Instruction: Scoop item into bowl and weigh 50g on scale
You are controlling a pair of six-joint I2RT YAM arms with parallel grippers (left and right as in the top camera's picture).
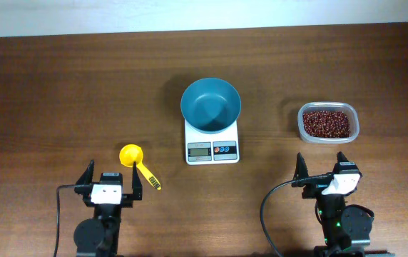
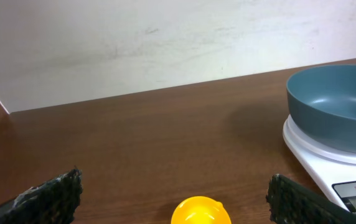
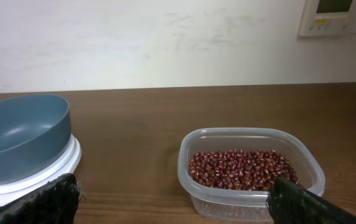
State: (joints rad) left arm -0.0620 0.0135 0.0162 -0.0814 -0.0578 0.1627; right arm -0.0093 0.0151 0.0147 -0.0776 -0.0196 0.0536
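The empty teal-blue bowl (image 1: pixel 210 105) stands on the white scale (image 1: pixel 212 149) at the table's middle; both show in the left wrist view (image 2: pixel 340 107) (image 2: pixel 327 163) and the right wrist view (image 3: pixel 19 134) (image 3: pixel 38 174). Dark red-brown beans (image 1: pixel 325 121) fill a clear plastic container (image 1: pixel 303 127) at the right, also seen in the right wrist view (image 3: pixel 240 169). A yellow scoop (image 1: pixel 134 158) lies left of the scale, its cup in the left wrist view (image 2: pixel 200 211). My left gripper (image 1: pixel 111 178) is open and empty just in front of the scoop. My right gripper (image 1: pixel 323 171) is open and empty, near the container.
A pale wall runs along the table's far edge (image 1: pixel 204 28). A wall-mounted panel (image 3: pixel 337 15) shows at the top right of the right wrist view. A black cable (image 1: pixel 264 214) loops beside the right arm's base.
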